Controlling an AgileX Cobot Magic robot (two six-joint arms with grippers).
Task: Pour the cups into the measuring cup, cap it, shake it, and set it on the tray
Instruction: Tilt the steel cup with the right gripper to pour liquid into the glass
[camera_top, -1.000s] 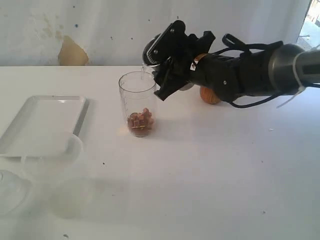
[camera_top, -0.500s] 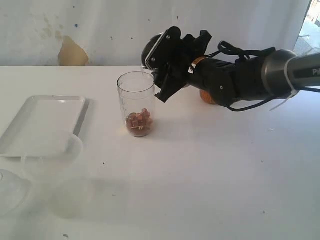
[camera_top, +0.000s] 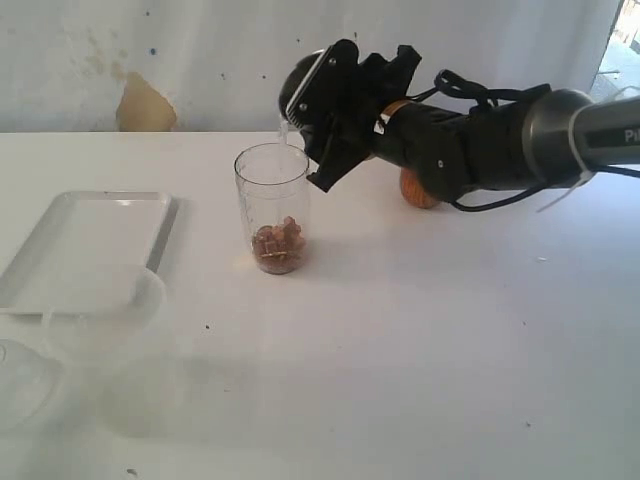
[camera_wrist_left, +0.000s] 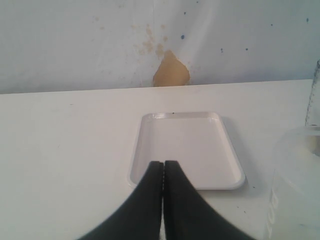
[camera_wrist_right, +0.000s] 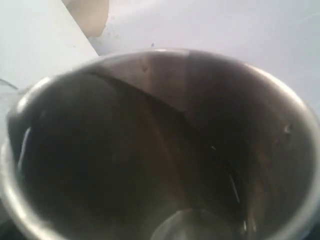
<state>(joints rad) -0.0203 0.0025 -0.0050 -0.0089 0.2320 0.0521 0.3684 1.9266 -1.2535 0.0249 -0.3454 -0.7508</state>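
The right fingers (camera_top: 330, 160), gripping the tumbler (camera_top: 303, 88) tipped just above the measuring cup (camera_top: 272, 205), are pouring a thin stream (camera_top: 282, 130) and should be tilting slowly, aiming inside its rim; the left fingers (camera_wrist_left: 150, 200) are resting pressed together.

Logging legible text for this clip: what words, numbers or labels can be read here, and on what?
"PI": on the right arm, cut off at the picture's edge.
Graduation marks on the measuring cup: too small to read.
Print on the frosted container: too blurred to read.
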